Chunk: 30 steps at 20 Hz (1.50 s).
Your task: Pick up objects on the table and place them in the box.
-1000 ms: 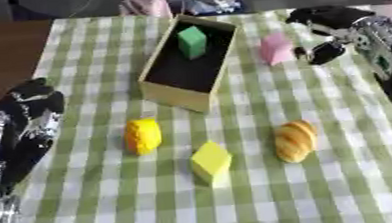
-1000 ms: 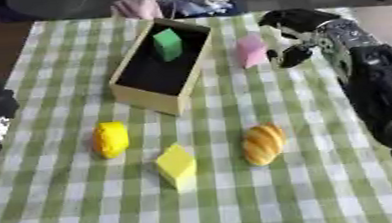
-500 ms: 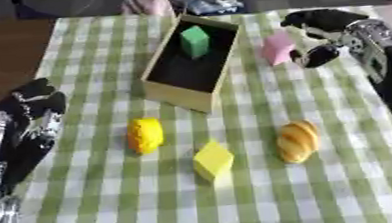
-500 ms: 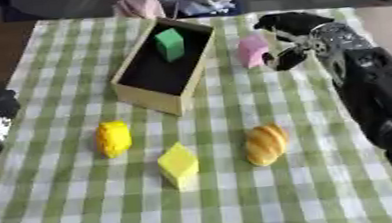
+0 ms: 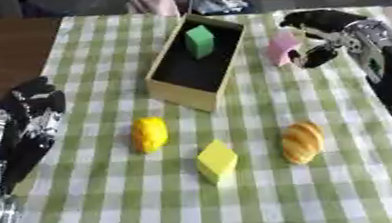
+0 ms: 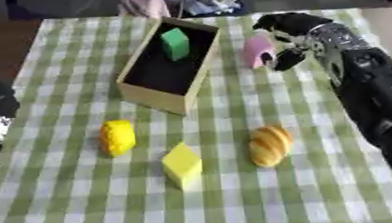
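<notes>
While right hand (image 5: 321, 33) reaches for pink block (image 5: 281, 48), box (image 5: 173, 87) lies just to its left.

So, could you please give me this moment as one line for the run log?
right robot hand: reaching for pink object | left robot hand: idle, lower left | box: holds green block
</notes>
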Motion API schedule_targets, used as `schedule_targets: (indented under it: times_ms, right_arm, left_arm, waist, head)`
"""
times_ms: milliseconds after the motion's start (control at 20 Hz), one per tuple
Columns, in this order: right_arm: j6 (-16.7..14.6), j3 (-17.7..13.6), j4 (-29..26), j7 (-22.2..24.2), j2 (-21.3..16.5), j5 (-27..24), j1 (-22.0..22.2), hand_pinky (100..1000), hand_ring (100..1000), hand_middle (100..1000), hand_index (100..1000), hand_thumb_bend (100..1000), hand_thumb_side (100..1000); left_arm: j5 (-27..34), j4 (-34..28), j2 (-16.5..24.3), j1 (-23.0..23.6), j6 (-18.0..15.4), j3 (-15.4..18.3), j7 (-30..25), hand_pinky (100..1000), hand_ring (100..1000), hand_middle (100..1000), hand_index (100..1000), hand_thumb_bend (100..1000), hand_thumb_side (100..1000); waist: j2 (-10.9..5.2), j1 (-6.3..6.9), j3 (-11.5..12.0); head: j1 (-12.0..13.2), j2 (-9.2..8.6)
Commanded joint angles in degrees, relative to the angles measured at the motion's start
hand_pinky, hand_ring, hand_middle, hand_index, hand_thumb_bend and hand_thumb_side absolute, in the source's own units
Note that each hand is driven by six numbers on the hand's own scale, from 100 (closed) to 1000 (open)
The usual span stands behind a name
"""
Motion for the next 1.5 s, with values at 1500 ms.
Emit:
schedule_targets:
  times_ms: [1500]
  right_arm:
    - [4.0, -2.9, 2.3, 2.6, -0.4, -0.1, -1.7, 949, 981, 965, 1000, 100, 379]
  left_arm:
    - [-0.1, -1.6, 0.6, -1.1, 0.0, -0.6, -0.9, 791, 732, 731, 850, 329, 635]
  waist:
    - [0.93, 0.05, 1.6]
  head:
    - [-2.3, -0.83]
